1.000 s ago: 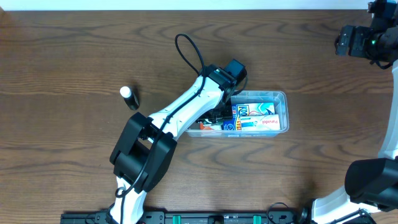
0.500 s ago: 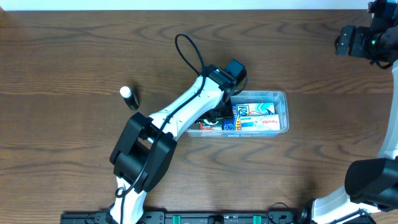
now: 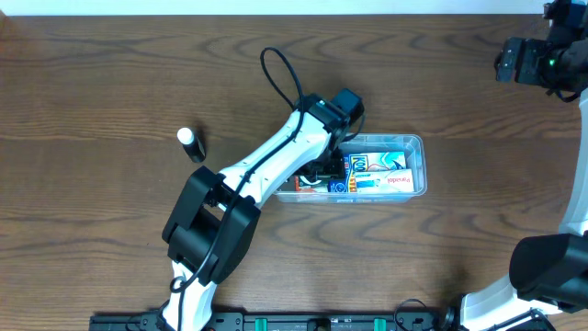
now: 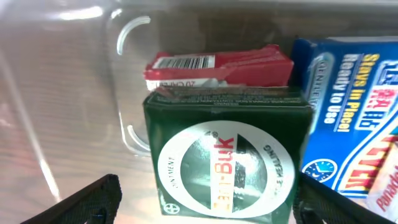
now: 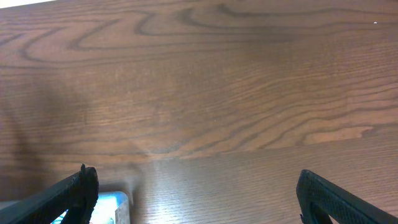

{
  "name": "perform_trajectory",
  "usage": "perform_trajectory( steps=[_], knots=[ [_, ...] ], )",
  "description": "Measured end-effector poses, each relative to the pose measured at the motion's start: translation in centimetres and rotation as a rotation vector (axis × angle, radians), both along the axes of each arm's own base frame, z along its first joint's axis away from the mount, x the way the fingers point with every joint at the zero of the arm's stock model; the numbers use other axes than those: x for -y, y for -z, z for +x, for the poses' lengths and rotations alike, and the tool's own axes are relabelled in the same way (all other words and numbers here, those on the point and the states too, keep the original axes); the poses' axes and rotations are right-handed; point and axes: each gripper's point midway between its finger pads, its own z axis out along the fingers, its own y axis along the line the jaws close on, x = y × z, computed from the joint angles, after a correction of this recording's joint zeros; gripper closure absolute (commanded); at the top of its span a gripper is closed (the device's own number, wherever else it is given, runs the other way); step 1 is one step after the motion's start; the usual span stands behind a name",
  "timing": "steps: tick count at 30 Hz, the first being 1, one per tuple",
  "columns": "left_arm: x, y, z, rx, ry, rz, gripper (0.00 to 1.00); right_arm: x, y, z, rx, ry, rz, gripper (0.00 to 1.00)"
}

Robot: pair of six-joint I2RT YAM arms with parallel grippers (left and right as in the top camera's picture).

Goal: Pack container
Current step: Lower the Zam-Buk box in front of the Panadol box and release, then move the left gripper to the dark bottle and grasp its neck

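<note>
Overhead, the container [image 3: 409,141] sits right of centre, several boxes [image 3: 381,170] packed; a white-capped tube [image 3: 190,143] waits at left, so more to go. Left wrist: left hand [image 4: 211,208] low inside, fingers [image 4: 93,199] spread wide of the green box [image 4: 227,158], gripping nothing. Right wrist: right hand [image 5: 193,196] open above the bare surface [image 5: 205,93].

left end effector [image 3: 327,171] sits inside the container [image 3: 415,139]; white-capped tube [image 3: 190,144] lies well apart

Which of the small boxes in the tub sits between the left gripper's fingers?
The dark green box with the round white label, framed by the left gripper; the red box lies beyond it, the blue box off to one side.
</note>
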Motion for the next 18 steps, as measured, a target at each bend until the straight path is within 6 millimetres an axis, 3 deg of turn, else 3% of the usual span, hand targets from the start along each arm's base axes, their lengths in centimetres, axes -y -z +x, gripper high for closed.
perform_trajectory(
  steps=[6,13,15,18],
  knots=[
    [0.7,-2.7,1.1,0.053,0.058,-0.033,0.11,0.0,0.0,0.0,0.0,0.0,0.0,0.01],
    [1.0,-9.4,1.8,0.189,0.117,-0.125,0.08,0.0,0.0,0.0,0.0,0.0,0.0,0.01],
    [0.0,-11.7,1.6,0.225,0.111,-0.146,0.06,0.0,0.0,0.0,0.0,0.0,0.0,0.01],
    [-3.0,-14.9,2.0,0.281,0.071,-0.167,0.02,0.0,0.0,0.0,0.0,0.0,0.0,0.01]
  ],
)
